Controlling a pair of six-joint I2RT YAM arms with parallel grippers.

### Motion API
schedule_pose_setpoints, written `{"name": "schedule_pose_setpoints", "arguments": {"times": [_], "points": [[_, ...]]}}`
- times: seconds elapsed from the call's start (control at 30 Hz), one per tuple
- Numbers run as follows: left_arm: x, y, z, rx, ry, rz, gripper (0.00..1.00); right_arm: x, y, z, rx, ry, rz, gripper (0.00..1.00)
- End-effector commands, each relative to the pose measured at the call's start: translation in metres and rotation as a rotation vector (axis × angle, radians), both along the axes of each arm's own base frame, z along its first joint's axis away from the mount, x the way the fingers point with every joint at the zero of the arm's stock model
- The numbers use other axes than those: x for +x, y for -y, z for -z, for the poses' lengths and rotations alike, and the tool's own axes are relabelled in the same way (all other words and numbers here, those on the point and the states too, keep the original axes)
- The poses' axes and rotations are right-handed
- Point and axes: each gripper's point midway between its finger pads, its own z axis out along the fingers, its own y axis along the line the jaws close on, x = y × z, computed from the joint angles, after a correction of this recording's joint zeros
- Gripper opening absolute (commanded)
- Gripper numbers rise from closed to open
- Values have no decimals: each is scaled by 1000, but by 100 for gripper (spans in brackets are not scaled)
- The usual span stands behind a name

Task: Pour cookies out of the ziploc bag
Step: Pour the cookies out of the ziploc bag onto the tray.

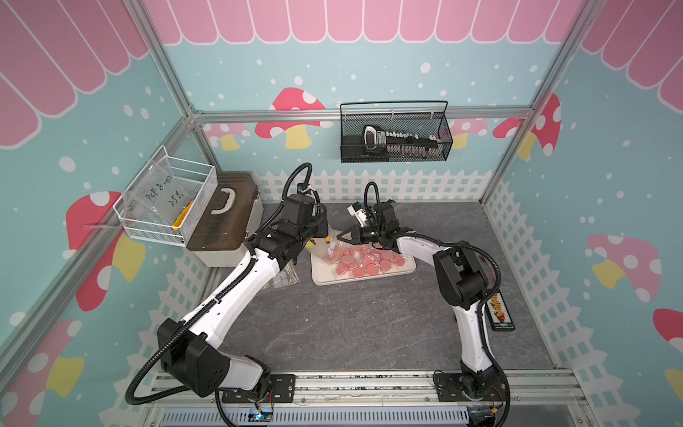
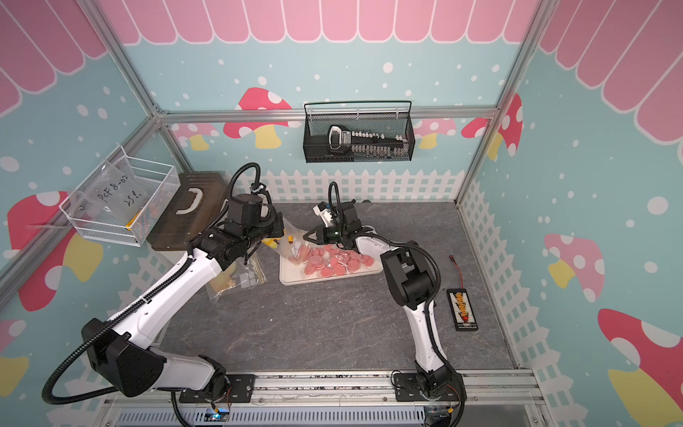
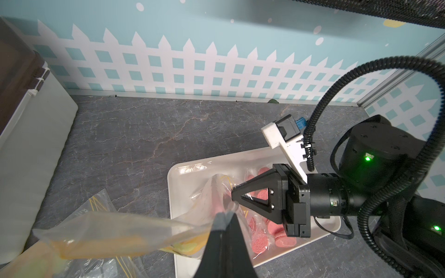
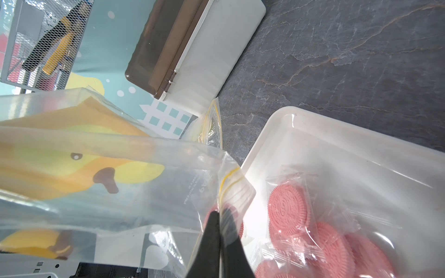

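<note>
Pink round cookies (image 1: pixel 364 260), many in clear wrappers, lie heaped in a white tray (image 1: pixel 321 275) on the grey marbled surface (image 1: pixel 332 325). At the tray's left end, a clear ziploc bag (image 4: pixel 154 197) printed with a yellow duck is held up over the tray's corner. Its yellow-lined mouth faces the cookies, and a pink disc shows through the plastic there. The left fingers (image 3: pixel 218 233) are closed, pinching the bag's raised closed end. The right fingers (image 4: pixel 211 234) are closed on one edge of the mouth, near the left pair. A second clear bag (image 2: pixel 240 277) lies flat on the surface beside the left arm. A white box with a brown lid (image 1: pixel 225 218) stands at the far left.
</note>
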Motion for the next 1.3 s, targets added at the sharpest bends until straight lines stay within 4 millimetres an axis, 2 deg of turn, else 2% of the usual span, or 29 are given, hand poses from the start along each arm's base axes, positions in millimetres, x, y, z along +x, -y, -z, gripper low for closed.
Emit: {"name": "schedule_pose_setpoints", "arguments": {"times": [0.0, 0.23, 0.9, 1.1, 1.27], "points": [[-3, -1, -17, -26, 57, -1, 0, -4, 6, 25, -47, -48, 11, 7], [0, 5, -2, -53, 42, 15, 0, -3, 14, 30, -62, -50, 36, 8], [16, 35, 4, -99, 26, 57, 0, 4, 42, 28, -60, -54, 79, 15], [17, 34, 2, -87, 38, 55, 0, 5, 47, 22, -53, -43, 86, 16], [16, 31, -2, -72, 54, 50, 0, 4, 50, 11, -44, -26, 89, 20]]}}
